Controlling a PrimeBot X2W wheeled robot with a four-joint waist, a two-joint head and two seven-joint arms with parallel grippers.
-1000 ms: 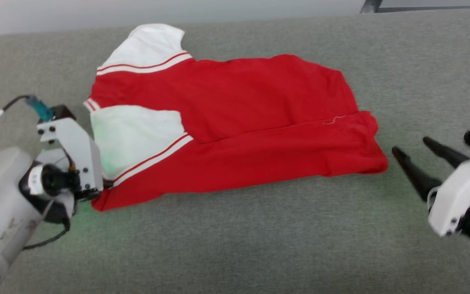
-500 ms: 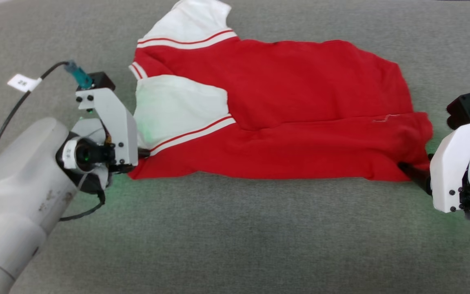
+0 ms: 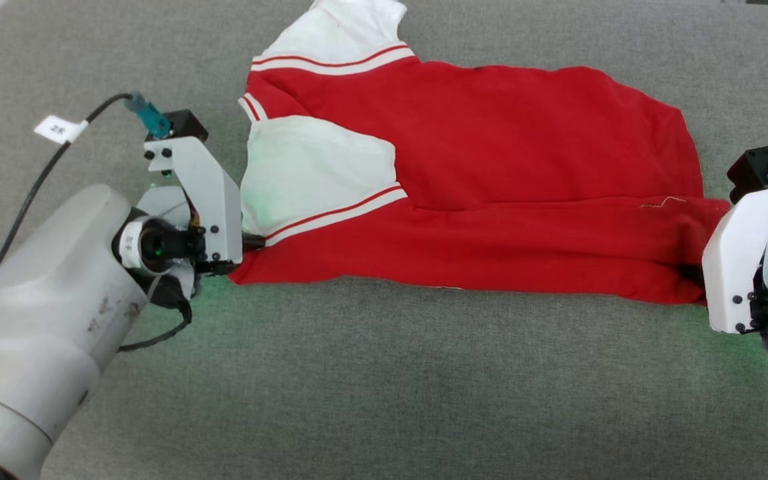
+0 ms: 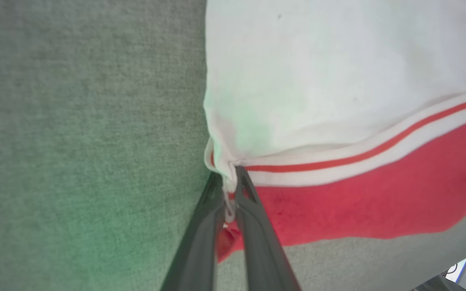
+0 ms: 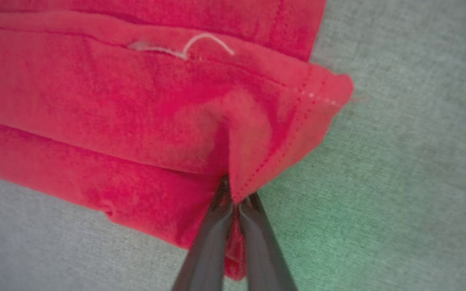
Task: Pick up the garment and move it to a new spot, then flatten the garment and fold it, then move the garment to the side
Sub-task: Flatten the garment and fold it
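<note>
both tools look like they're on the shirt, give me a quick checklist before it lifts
1. left tool shut on the garment at the sleeve trim: ok
2. right tool shut on the hem corner: ok
3. Both grips on the near edge, at opposite ends: ok
4. How many layers each tool pinches: cannot tell
5. Garment lying flat: not ok, near edge folded over and bunched at the right grip

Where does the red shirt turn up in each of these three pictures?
Head view: the garment spans the upper middle, between the left gripper and the right gripper.
Left wrist view: the garment fills the upper right, white sleeve above red edge.
Right wrist view: its red corner fills the upper left.
Shared landmark: the grey surface under it.
</note>
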